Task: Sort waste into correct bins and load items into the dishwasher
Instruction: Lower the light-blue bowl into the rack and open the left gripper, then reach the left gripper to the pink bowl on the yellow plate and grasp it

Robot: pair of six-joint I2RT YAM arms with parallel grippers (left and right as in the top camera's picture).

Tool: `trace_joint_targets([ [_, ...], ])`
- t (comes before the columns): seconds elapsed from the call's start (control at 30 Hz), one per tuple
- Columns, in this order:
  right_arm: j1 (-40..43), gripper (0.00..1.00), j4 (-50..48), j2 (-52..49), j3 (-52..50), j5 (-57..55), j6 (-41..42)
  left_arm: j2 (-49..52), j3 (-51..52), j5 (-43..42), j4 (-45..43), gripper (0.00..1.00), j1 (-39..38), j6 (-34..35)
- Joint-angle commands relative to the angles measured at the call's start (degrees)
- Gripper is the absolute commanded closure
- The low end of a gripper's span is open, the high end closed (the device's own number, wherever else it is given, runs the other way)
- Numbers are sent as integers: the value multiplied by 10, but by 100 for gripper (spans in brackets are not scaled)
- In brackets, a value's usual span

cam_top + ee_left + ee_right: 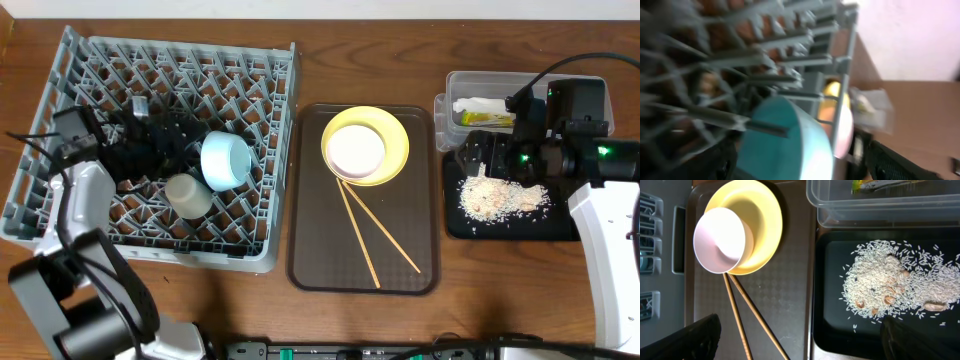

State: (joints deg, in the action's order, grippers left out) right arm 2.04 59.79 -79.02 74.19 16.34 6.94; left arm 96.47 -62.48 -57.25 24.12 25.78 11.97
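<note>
The light blue bowl [226, 159] rests on its side among the pegs of the grey dishwasher rack [70, 60], next to the small white cup [187, 195]. My left gripper [185, 148] is open, its fingers wide apart, to the left of the bowl [790, 145]. On the brown tray, a white bowl [356, 150] sits in the yellow plate [392, 140], with two chopsticks [375, 235] below. My right gripper [805, 345] hangs open and empty over the black tray's [825, 330] left rim. Rice scraps [895, 280] lie in that tray. A wrapper [490, 120] and napkin [478, 104] lie in the clear tub [455, 85].
The brown serving tray [410, 270] stands between the rack and the bins. The clear tub [880, 207] sits directly behind the black tray [455, 225]. The rack's grey pegs [765, 55] crowd close around my left gripper.
</note>
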Motion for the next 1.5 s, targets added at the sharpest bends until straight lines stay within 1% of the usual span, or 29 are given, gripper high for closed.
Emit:
trace_joint_targets([
  [0.0,2,1,2,3,8,-7,-3,-64,-23,122,-3,13,3,-8],
  [0.13,2,1,0,3,8,-12,-3,-123,-23,141,-2,12,-4,-8],
  [0.27,2,1,1,3,8,-33,-3,-177,-23,154,-1,12,-44,-7],
  [0.33,2,1,1,3,8,-49,6,-196,-23,197,8,12,-83,-5],
  [0.5,2,1,6,3,8,-76,18,-203,-65,359,75,12,-215,-6],
  [0.6,2,1,17,3,8,-125,43,-183,-112,412,106,11,-290,-5],
  [0.73,5,1,45,3,8,-221,111,-139,-166,467,126,11,-380,-5],
  [0.83,7,1,48,3,8,-223,113,-98,-186,506,118,11,-442,-6],
  [1.0,7,1,55,3,8,-223,110,-17,-187,509,58,11,-539,-21],
  [1.2,7,1,56,3,8,-223,110,67,-187,509,11,11,-611,-37],
  [1.37,7,1,59,3,8,-223,110,129,-187,509,-12,11,-652,-63],
  [1.47,7,1,61,3,8,-223,110,162,-186,509,-11,12,-664,-64],
])
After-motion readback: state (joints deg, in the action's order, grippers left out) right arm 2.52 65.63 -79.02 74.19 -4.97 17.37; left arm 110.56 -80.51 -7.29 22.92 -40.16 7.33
